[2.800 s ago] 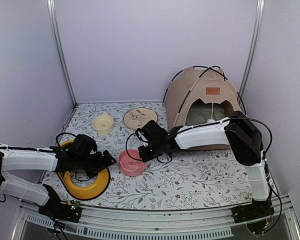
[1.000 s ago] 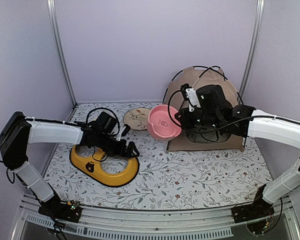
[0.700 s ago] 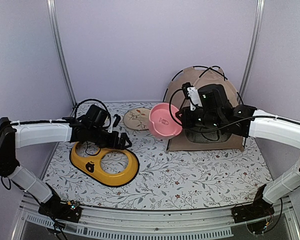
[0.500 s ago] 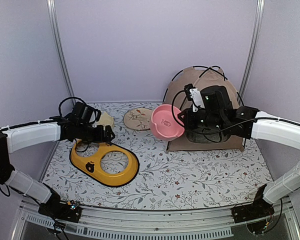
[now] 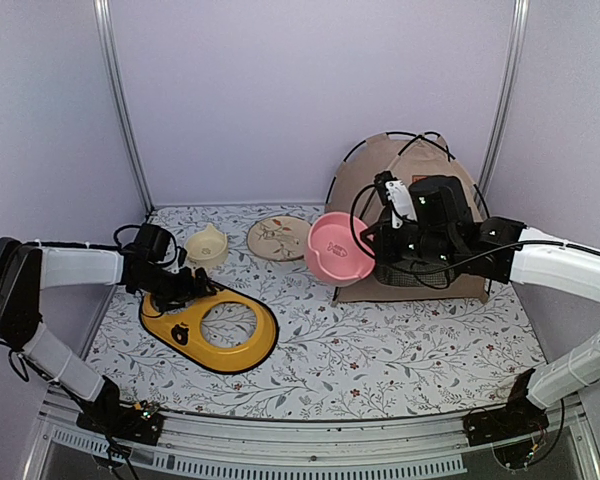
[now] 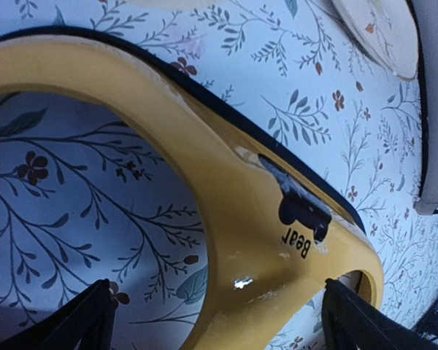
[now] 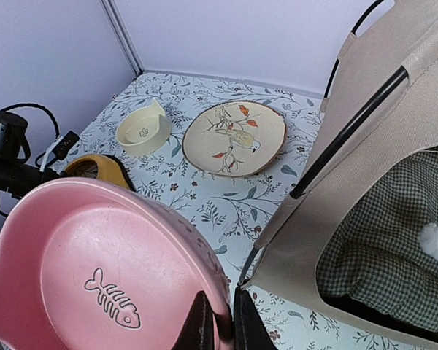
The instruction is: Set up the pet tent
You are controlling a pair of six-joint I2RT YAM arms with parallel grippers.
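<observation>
Aluminium rail (image 5: 310,432) runs along the near edge, carrying both arm bases. Beyond it a white cloth printed with leafy sprigs and small red flowers (image 5: 380,340) covers the whole table. On its near left lies a yellow two-hole bowl stand (image 5: 220,358); the left gripper (image 5: 188,290) hangs low over the stand's far end with its fingers spread wide, holding nothing. Further in, towards the middle, the right gripper (image 7: 220,324) is pinched on the rim of a pink bowl (image 5: 338,250), which it holds tilted above the cloth just in front of the tent's left corner. Behind the stand sit a cream bowl (image 5: 207,248) and a round bird-painted plate (image 5: 280,237). The pet tent (image 5: 370,190) stands upright at the far right, its opening showing a green-checked cushion (image 7: 379,233) and a white pompom (image 7: 436,240). Plain lilac walls (image 5: 310,100) with metal uprights (image 5: 120,100) close the space.
</observation>
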